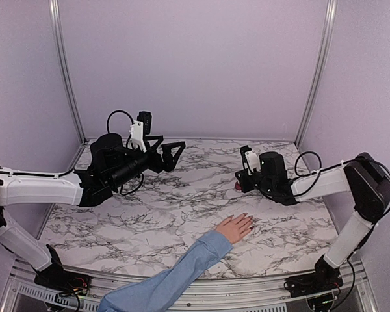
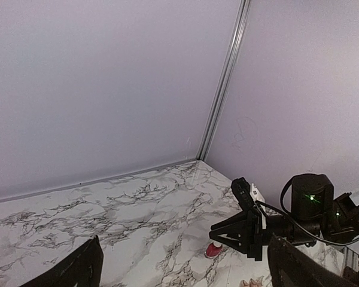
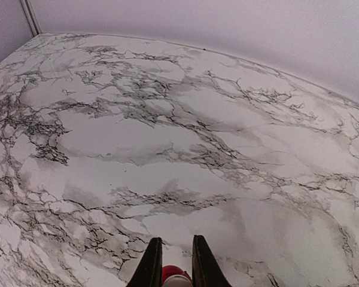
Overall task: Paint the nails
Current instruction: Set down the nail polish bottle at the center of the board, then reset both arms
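Note:
A light-skinned hand (image 1: 235, 227) in a light blue sleeve (image 1: 182, 273) lies flat on the marble table, front middle. Its nails (image 1: 249, 218) are tiny pinkish tips; some fingertips also peek in at the bottom of the left wrist view (image 2: 250, 283). A small red nail-polish bottle (image 1: 238, 186) stands on the table behind the hand. My right gripper (image 1: 240, 181) is closed around it; the right wrist view shows the bottle (image 3: 175, 278) between the two fingers (image 3: 151, 264). My left gripper (image 1: 173, 153) is open and empty, held in the air at the back left, well away from the hand.
Lilac walls with metal corner posts (image 1: 314, 71) close in the table at the back and both sides. The marble tabletop (image 1: 182, 201) stretches between the arms. The right arm (image 2: 311, 203) and the bottle (image 2: 213, 250) show in the left wrist view.

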Robot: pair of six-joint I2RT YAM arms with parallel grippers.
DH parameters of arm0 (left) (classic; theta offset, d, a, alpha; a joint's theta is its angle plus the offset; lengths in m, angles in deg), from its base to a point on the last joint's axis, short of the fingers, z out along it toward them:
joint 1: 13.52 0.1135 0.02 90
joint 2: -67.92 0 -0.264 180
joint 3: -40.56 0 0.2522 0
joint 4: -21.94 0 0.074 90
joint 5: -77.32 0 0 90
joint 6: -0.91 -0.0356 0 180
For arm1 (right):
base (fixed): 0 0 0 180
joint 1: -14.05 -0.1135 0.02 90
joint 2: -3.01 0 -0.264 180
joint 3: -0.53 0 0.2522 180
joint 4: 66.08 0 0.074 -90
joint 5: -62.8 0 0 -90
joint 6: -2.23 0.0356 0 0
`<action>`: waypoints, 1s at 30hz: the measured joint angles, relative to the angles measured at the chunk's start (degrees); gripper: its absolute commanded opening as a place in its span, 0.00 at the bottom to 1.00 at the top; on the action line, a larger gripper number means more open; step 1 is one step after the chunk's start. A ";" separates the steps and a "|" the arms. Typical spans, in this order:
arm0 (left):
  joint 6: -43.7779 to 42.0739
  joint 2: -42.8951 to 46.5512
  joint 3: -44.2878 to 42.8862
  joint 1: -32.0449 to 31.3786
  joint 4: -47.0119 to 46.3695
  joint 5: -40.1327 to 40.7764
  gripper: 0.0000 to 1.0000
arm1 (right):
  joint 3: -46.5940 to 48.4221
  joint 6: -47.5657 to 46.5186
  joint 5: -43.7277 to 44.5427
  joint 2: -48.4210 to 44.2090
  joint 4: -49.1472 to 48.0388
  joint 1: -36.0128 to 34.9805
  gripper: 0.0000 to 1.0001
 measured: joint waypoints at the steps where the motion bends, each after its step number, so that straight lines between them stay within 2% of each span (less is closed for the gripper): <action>1: 0.00 -0.04 0.00 0.00 0.00 0.00 0.99 | 0.00 -0.15 0.09 0.68 -1.11 0.02 0.00; 10: 0.00 -0.50 -0.02 0.07 0.00 -0.04 0.99 | 0.00 -1.03 0.52 5.31 -6.36 0.04 0.04; 15: 0.00 -0.50 -0.02 0.33 0.00 -0.02 0.99 | 0.00 -1.03 0.59 7.10 -7.56 0.07 0.15; 17: 0.00 -0.50 -0.02 0.37 0.00 -0.02 0.99 | 0.00 -1.07 0.61 7.30 -8.02 0.07 0.23; 18: 0.00 -0.50 -0.02 0.37 0.00 -0.02 0.99 | 0.00 -0.96 0.68 7.32 -8.15 0.07 0.34; 21: 0.00 -0.50 -0.02 0.42 0.00 0.00 0.99 | 0.00 -0.85 0.81 7.34 -8.96 0.11 0.49; 30: 0.00 -0.46 -0.02 1.25 1.01 0.02 0.99 | 0.17 -0.83 0.13 5.35 -7.13 0.15 0.78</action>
